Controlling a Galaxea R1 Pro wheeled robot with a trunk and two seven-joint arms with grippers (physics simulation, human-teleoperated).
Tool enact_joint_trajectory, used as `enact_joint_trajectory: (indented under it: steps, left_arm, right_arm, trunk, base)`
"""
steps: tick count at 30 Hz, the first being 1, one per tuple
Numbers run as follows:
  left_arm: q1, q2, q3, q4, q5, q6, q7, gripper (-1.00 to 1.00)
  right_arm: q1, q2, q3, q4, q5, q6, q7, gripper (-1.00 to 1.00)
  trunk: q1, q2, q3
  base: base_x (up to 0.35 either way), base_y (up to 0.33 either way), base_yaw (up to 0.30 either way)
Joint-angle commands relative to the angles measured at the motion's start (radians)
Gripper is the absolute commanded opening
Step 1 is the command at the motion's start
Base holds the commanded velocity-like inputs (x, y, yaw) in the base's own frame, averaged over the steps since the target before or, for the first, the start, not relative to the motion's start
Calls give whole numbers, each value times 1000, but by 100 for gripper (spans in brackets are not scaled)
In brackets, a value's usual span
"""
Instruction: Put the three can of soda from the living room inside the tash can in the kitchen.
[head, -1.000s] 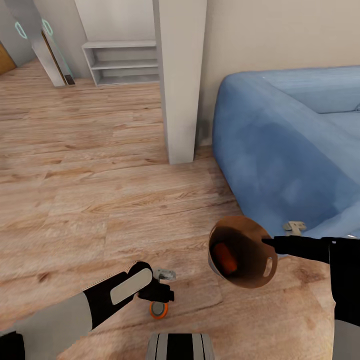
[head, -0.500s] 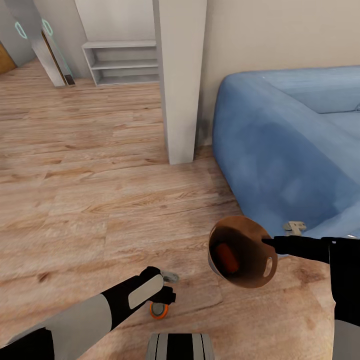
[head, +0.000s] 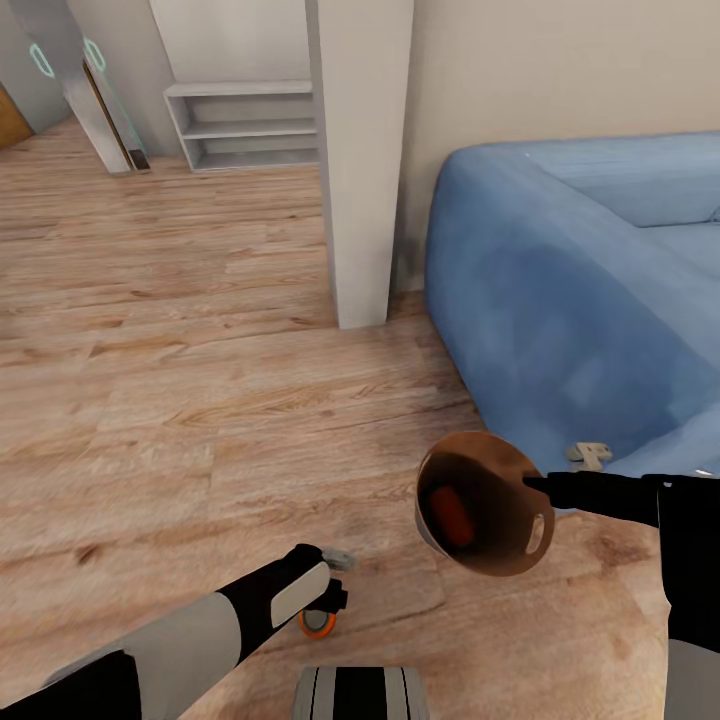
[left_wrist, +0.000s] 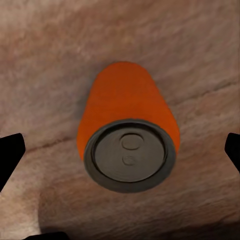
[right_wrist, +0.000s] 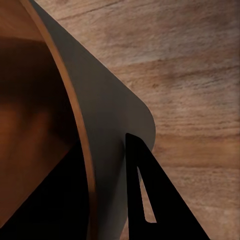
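An orange soda can (head: 318, 623) stands upright on the pale wood floor, just in front of my base. My left gripper (head: 328, 602) hangs right over it. In the left wrist view the can's silver top (left_wrist: 129, 155) sits between the two black fingertips (left_wrist: 10, 156), which are spread wide, so the gripper (left_wrist: 121, 150) is open. The coppery trash can (head: 500, 460) is tilted off the floor, my right gripper (head: 535, 487) shut on its rim (right_wrist: 75, 125). A second orange can (head: 450, 515) lies inside it. The blue can is out of view.
A light-blue sofa (head: 580, 300) fills the right side, close behind the trash can. A white pillar (head: 360, 160) stands ahead at the centre, with a low white shelf (head: 245, 125) behind it. Open wood floor (head: 150, 350) stretches to the left.
My left forearm has swung lower and nearer to my base while the wrist turned; the gripper stays over the orange can. Right arm and trash can have not moved.
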Motion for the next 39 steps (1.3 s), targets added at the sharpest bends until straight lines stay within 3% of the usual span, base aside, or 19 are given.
enact_joint_trajectory:
  steps: [1,6,10,13,24,39]
  left_arm:
    - [0,0,0,2,-1,-1,-2,100]
    - [0,-9,0,54,-4,-34,-52,100]
    - [0,-61,-1,207,-43,-106,-178,100]
    - [0,-79,0,260,-76,-142,-234,100]
    - [0,-86,-1,282,-91,-165,-265,100]
    - [0,-86,-3,332,-89,-251,-321,100]
  right_arm:
    - [0,0,0,0,-11,10,3,-100]
    - [0,0,0,0,-12,10,4,-100]
    - [0,1,1,0,-13,10,3,-100]
    - [0,1,2,0,-13,10,3,-100]
    - [0,0,2,0,-14,10,4,-100]
    - [0,0,2,0,-15,10,4,-100]
  trunk:
    - [0,0,0]
    - [0,0,0]
    - [0,0,0]
    - [0,0,0]
    - [0,0,0]
    - [0,0,0]
  base:
    - [0,0,0]
    - [0,0,0]
    - [0,0,0]
    - [0,0,0]
    - [0,0,0]
    - [0,0,0]
